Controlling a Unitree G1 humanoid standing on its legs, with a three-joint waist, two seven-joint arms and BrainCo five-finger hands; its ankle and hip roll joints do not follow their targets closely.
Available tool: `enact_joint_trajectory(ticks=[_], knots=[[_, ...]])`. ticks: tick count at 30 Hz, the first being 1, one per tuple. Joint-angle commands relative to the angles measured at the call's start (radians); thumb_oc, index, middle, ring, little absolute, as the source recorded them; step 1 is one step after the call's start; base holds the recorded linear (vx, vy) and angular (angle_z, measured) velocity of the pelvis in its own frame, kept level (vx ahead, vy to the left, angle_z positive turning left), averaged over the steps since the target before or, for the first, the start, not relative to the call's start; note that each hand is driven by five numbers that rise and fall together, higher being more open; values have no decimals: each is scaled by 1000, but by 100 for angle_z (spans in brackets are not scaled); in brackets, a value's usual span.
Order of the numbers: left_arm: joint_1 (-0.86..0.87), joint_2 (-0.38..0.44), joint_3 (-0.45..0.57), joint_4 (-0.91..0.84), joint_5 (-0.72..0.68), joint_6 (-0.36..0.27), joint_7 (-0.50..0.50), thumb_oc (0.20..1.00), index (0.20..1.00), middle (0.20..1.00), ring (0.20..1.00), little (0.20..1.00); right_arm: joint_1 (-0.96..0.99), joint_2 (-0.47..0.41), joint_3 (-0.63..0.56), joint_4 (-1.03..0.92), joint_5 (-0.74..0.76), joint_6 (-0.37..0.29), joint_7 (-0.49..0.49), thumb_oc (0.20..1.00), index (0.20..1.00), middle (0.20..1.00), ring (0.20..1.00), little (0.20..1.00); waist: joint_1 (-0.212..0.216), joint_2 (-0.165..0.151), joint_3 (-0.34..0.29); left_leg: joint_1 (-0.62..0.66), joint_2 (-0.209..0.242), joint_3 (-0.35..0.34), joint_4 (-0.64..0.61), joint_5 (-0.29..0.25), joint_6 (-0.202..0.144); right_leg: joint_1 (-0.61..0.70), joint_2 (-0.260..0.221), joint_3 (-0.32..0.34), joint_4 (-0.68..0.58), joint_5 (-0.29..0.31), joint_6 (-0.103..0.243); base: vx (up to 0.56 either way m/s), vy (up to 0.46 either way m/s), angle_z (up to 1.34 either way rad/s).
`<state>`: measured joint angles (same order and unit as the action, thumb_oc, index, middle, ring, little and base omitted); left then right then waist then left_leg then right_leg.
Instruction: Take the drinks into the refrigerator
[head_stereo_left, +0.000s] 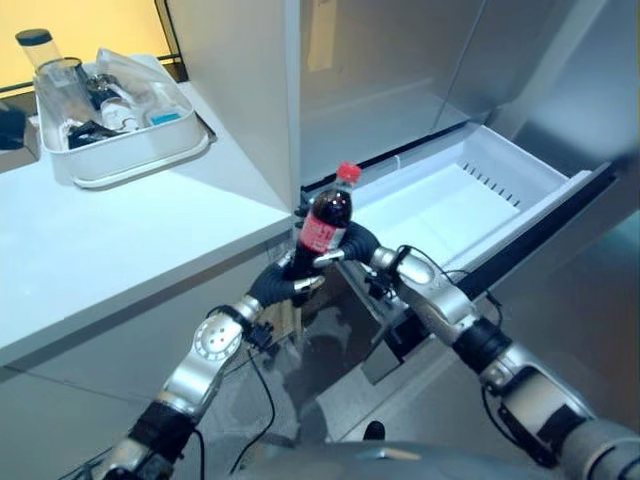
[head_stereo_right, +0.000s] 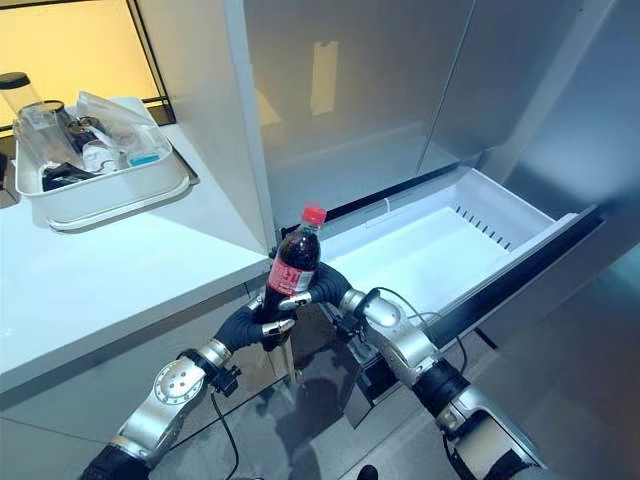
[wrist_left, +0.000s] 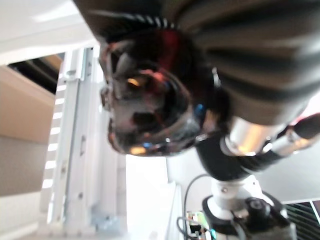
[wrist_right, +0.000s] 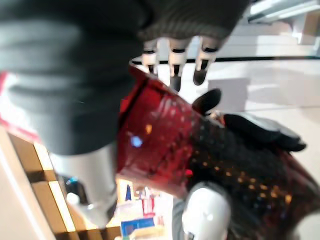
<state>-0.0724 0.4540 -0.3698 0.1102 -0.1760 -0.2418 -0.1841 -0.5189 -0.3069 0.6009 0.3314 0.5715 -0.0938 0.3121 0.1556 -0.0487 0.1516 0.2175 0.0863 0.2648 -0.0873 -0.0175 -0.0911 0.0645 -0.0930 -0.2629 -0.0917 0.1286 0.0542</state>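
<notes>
I see the cola bottle (head_stereo_left: 328, 218) upright between both hands, left hand curled round it and right hand still open beside it, left of the open drawer (head_stereo_left: 470, 200).

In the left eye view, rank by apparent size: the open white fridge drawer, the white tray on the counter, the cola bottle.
1. Drawer, largest.
2. Tray, though farther from the camera.
3. Cola bottle, smallest, held upright by the left hand.

The bottle (head_stereo_left: 328, 222) was glossy clear plastic with a red cap and label. The drawer (head_stereo_left: 455, 205) looked smooth white plastic, the table (head_stereo_left: 110, 240) matt white, the fridge (head_stereo_left: 400, 60) brushed grey metal.
</notes>
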Motion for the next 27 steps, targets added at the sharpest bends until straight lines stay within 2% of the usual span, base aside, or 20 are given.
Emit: enact_joint_trajectory(ticks=[1,5,10,11,12,18,27], knots=[[-167,-59,-150,-27,44,-77,-9,200,200,200,200,200,-163,189,40,-5,-25,-90,-55,200,200,200,200,200,14,-8,-19,-29,-33,-64,0,-42,28,74,-54,-92,48,-63,80,0,0,0],[-138,-58,-137,-42,24,-65,-5,200,200,200,200,200,-106,188,-11,-25,-1,-101,-91,200,200,200,200,200,14,-6,-15,-32,-36,-67,0,-42,31,75,-56,-93,49,-62,83,0,0,0],[-93,-56,-115,-44,14,-58,-6,200,200,200,200,200,-52,147,-77,-55,-40,-116,-143,200,200,200,200,200,13,-8,-14,-36,-38,-71,0,-43,34,73,-59,-96,50,-62,84,0,0,0],[-76,-59,-103,-43,0,-57,-5,401,401,401,401,401,-39,135,-92,-69,-40,-118,-150,200,200,200,200,200,14,-8,-13,-36,-38,-71,0,-43,35,73,-60,-97,50,-62,84,0,0,0],[-55,-63,-89,-37,-6,-52,4,1000,1000,1000,1000,1000,-24,122,-112,-84,-44,-122,-161,200,200,200,200,200,15,-10,-13,-37,-39,-71,0,-43,35,73,-60,-98,50,-61,85,0,0,0],[74,-57,39,-66,-61,-53,21,1000,1000,1000,1000,1000,57,0,-285,-229,-128,-164,-240,200,200,200,200,200,19,-16,-6,-45,-42,-76,0,-41,40,70,-63,-100,46,-57,88,-1,1,1],[249,-36,196,-140,-142,-38,-15,1000,1000,1000,1000,1000,142,-121,-573,-340,-165,-222,-363,200,200,200,200,200,29,-29,-1,-64,-50,-87,0,-42,48,60,-66,-102,42,-53,92,-3,1,5]])
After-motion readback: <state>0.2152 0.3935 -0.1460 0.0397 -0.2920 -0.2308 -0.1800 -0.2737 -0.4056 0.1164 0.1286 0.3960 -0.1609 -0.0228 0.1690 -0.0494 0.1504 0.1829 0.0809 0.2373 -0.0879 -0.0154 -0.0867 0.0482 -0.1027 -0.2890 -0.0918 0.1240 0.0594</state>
